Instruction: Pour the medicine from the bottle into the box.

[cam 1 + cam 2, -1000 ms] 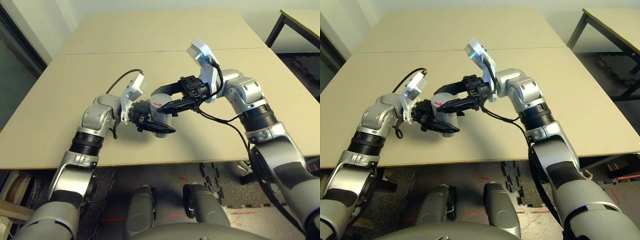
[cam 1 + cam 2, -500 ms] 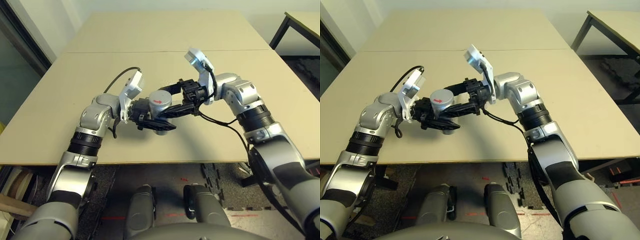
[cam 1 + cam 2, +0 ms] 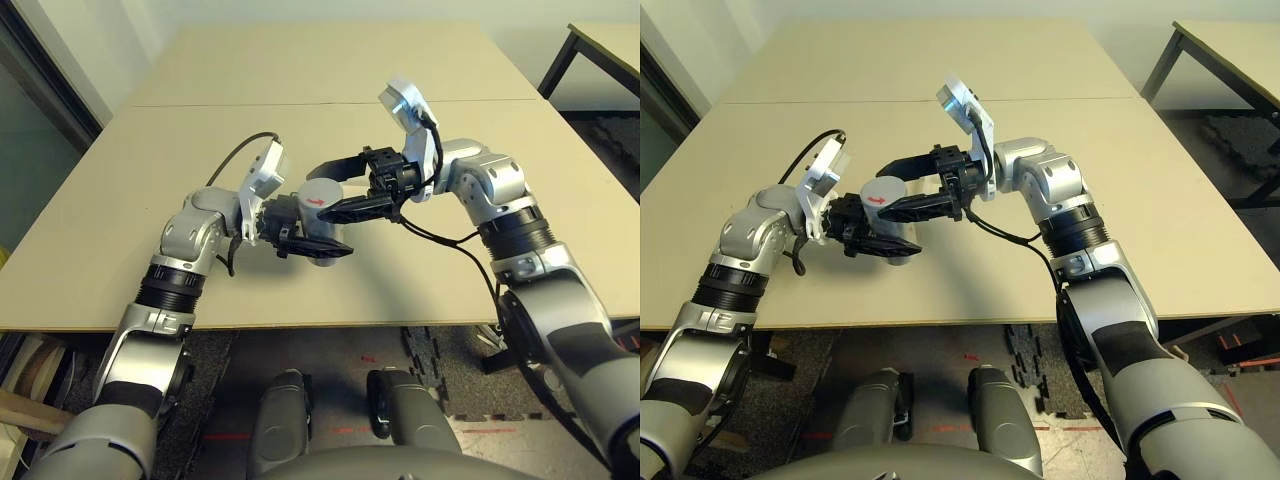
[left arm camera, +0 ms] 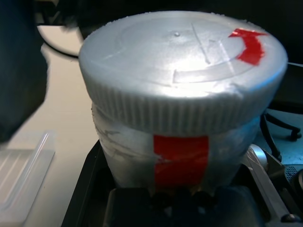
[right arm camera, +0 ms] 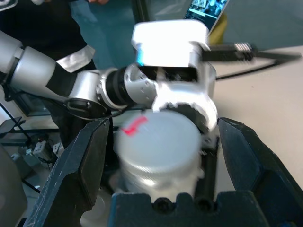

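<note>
My left gripper [image 3: 306, 242] is shut on the lower body of the silver-grey bottle [image 3: 316, 207], held well above the table [image 3: 450, 290]. The bottle [image 4: 182, 156] carries a red mark on its side and a ribbed cap [image 4: 184, 61] with a red arrow. My right gripper [image 3: 321, 193] is open, one black finger on each side of the cap [image 5: 158, 142] and apart from it. The clear box [image 4: 22, 172] lies on the table beside the bottle. The medicine is hidden inside the capped bottle.
The beige table stretches far back with a seam [image 3: 200, 105] across it. A second table [image 3: 605, 40] stands at the back right. A black cable [image 3: 440, 240] hangs from my right wrist. A person in dark clothes [image 5: 52, 33] stands behind.
My right wrist has turned back and its fingers have spread wider about the cap. The bottle stays in my left gripper, in nearly the same place.
</note>
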`<state>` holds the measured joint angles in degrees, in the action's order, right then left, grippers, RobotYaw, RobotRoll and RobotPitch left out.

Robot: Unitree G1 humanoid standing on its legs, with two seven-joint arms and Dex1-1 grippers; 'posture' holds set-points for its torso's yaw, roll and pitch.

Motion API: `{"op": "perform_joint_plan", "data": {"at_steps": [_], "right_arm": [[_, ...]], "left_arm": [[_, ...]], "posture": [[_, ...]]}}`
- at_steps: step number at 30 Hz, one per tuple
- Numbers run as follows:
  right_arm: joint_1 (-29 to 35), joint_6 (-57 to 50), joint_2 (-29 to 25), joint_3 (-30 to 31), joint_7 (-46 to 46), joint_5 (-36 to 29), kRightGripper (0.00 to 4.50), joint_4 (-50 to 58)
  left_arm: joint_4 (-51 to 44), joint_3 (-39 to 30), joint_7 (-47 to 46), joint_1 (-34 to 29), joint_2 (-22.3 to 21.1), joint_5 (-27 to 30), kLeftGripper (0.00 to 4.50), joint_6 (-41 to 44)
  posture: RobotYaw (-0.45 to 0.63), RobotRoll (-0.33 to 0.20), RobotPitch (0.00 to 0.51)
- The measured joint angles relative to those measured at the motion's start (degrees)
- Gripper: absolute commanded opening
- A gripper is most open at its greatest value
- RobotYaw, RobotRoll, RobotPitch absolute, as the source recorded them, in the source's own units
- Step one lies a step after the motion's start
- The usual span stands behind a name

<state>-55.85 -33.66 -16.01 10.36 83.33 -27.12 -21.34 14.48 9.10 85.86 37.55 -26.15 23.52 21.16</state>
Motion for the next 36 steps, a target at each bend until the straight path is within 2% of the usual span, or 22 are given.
{"op": "perform_joint_plan", "data": {"at_steps": [24,36], "right_arm": [[0.1,4.9,-0.1,0.0,-2.6,0.4,4.50,-4.4],[2.1,6.0,-8.2,-3.5,-3.8,2.2,4.50,-7.7]], "left_arm": [[0.0,0.5,-1.5,-0.2,-0.2,0.1,2.62,1.0],[-2.5,0.0,-1.0,-0.6,-1.9,1.2,2.62,1.0]], "posture": [[-0.04,0.000,0.066],[-0.05,0.000,0.065]]}}
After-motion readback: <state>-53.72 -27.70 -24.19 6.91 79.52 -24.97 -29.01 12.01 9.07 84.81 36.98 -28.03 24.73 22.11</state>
